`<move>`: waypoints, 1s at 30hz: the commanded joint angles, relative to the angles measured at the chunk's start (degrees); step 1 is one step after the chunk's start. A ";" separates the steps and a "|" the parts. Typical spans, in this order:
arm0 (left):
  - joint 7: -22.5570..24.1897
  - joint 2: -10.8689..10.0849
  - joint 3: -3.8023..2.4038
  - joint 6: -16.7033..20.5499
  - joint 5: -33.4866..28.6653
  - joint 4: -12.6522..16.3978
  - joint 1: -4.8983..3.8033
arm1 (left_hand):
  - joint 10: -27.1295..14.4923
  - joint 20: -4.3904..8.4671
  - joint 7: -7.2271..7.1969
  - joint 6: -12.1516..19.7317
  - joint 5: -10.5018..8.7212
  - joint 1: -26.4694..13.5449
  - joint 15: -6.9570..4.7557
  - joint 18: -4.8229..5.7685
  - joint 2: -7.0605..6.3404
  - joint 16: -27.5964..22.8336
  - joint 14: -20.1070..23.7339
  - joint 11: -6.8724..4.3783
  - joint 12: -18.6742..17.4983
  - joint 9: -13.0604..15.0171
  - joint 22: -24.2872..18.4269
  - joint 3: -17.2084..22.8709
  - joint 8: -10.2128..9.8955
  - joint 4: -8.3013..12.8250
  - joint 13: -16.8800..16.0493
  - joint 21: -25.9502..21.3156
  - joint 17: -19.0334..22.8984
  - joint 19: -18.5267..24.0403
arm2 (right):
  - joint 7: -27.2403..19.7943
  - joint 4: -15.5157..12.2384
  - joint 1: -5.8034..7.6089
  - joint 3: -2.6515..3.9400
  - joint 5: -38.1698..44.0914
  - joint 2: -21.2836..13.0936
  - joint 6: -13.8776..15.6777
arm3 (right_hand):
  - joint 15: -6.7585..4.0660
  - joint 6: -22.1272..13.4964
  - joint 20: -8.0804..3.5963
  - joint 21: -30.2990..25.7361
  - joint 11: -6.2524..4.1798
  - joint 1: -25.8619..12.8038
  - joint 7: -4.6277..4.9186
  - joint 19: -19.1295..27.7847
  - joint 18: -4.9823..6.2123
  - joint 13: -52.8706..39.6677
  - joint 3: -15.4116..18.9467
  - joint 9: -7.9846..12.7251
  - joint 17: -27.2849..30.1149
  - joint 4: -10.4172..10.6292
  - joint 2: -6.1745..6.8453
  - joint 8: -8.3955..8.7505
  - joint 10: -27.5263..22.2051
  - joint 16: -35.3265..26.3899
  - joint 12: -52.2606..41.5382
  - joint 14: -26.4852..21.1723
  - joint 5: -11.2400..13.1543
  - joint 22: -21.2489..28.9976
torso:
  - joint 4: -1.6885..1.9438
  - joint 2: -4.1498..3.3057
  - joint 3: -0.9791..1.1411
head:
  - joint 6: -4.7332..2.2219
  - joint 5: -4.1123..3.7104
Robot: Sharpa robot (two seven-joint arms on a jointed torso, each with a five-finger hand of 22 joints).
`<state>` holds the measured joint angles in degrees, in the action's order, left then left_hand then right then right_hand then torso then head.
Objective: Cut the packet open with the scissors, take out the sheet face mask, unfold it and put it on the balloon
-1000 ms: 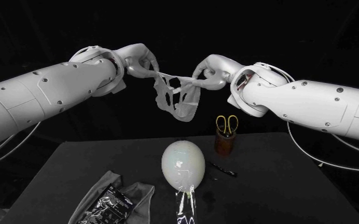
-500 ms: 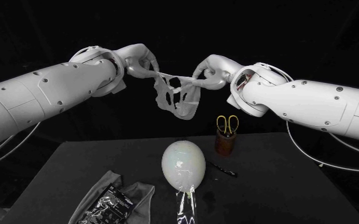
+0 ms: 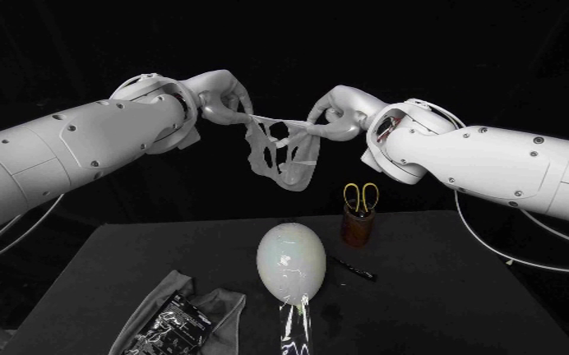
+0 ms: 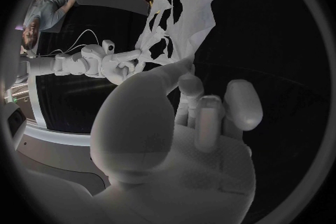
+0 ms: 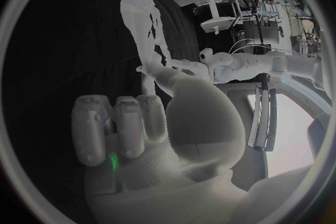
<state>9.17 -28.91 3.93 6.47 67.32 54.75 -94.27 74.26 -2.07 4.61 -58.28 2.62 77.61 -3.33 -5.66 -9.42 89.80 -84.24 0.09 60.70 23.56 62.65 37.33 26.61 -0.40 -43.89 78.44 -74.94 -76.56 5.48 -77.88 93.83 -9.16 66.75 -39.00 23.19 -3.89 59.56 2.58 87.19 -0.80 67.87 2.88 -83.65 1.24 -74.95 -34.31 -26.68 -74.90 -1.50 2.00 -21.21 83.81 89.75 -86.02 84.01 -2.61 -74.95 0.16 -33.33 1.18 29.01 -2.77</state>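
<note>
White and limp, the sheet face mask (image 3: 279,151) is held up between the two hands, well above the black table (image 3: 474,297). One upper edge is pinched by the left hand (image 3: 223,102), the other by the right hand (image 3: 335,117), and the rest hangs crumpled. The balloon (image 3: 292,261) is stood on the table below it, the packet (image 3: 178,322) is laid near it on the left arm's side, and the yellow-handled scissors (image 3: 360,195) are kept in a brown holder (image 3: 357,228) behind
</note>
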 commanded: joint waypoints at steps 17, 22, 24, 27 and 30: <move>0.25 -0.07 0.20 -0.26 -0.64 0.94 0.01 | 0.91 -0.03 -0.09 -0.36 0.17 0.22 -0.32 0.37 -0.05 0.20 -5.76 -0.31 -0.10 3.05 0.02 0.50 0.22 0.02 -0.10 0.28 -15.06 -0.19 | -7.03 3.88 0.04 0.05 9.57 1.17 -2.30 | -0.26 0.20 -0.14 0.47 -0.25 0.59 0.21 -4.97 -0.66 -12.58 -0.02 -5.96 -15.10 0.40 0.08 -3.71 4.76 0.25 -0.40 5.99 -0.17 -14.28 | -0.08 0.01 0.01 | 0.13 0.24; 0.28 -0.03 0.20 -0.29 -0.96 1.07 0.01 | 0.91 -0.03 -0.08 -0.36 0.17 0.16 -0.31 0.37 -0.08 0.20 -5.76 -0.30 -0.12 3.06 0.02 0.58 0.23 0.03 -0.08 0.28 -15.06 -0.18 | -6.65 4.10 0.04 0.05 9.88 1.35 -2.03 | -0.26 0.19 -0.14 0.54 -0.25 0.60 0.21 -5.01 -0.68 -12.61 -0.03 -5.96 -15.10 0.41 0.09 -3.71 4.78 0.25 -0.45 5.99 -0.17 -14.30 | -0.02 0.03 0.02 | 0.11 0.25; 0.29 -0.01 0.20 -0.29 -1.01 1.11 0.01 | 0.91 -0.03 -0.08 -0.36 0.17 0.16 -0.31 0.37 -0.08 0.20 -5.76 -0.30 -0.12 3.06 0.02 0.58 0.23 0.03 -0.08 0.28 -15.06 -0.18 | -6.50 4.17 0.04 0.05 9.98 1.43 -1.90 | -0.26 0.19 -0.14 0.54 -0.25 0.60 0.21 -5.01 -0.68 -12.61 -0.03 -5.96 -15.10 0.41 0.09 -3.71 4.78 0.25 -0.45 5.99 -0.17 -14.30 | -0.01 0.03 0.01 | 0.10 0.27; 0.31 -0.01 0.20 -0.28 -1.07 1.16 0.01 | 0.91 -0.03 -0.08 -0.36 0.17 0.16 -0.31 0.37 -0.08 0.20 -5.76 -0.30 -0.12 3.06 0.02 0.58 0.23 0.03 -0.08 0.28 -15.06 -0.18 | -6.20 4.29 0.03 0.05 10.21 1.53 -1.68 | -0.26 0.19 -0.14 0.54 -0.25 0.60 0.21 -5.01 -0.68 -12.61 -0.03 -5.96 -15.10 0.41 0.09 -3.71 4.78 0.25 -0.45 5.99 -0.17 -14.30 | -0.01 0.00 0.00 | 0.08 0.34; 0.30 -0.05 0.20 -0.30 -1.11 1.18 0.01 | 0.91 -0.03 -0.08 -0.36 0.17 0.16 -0.31 0.37 -0.08 0.20 -5.76 -0.30 -0.12 3.06 0.02 0.58 0.23 0.03 -0.08 0.28 -15.06 -0.18 | -5.85 4.44 0.03 0.05 10.37 1.56 -1.39 | -0.26 0.19 -0.14 0.54 -0.25 0.60 0.21 -5.01 -0.68 -12.61 -0.03 -5.96 -15.10 0.41 0.09 -3.71 4.78 0.25 -0.45 5.99 -0.17 -14.30 | -0.02 0.00 0.00 | 0.13 0.33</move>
<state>9.12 -29.01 4.19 6.41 66.88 55.79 -94.19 74.46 -2.07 4.55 -58.22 2.51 77.57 -3.46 -5.66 -9.47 89.68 -84.11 0.29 60.70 23.56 62.69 37.65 26.72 -0.41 -43.95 78.44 -74.94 -76.56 -0.27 -73.56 93.82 -9.15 75.45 -37.48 21.96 -3.87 59.38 2.45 87.49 -0.80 67.89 3.06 -83.78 1.24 -74.95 -34.30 -26.68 -74.91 -1.52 2.11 -21.22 83.81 89.76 -86.14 84.00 -2.41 -74.93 0.13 -33.32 1.19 29.10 -2.44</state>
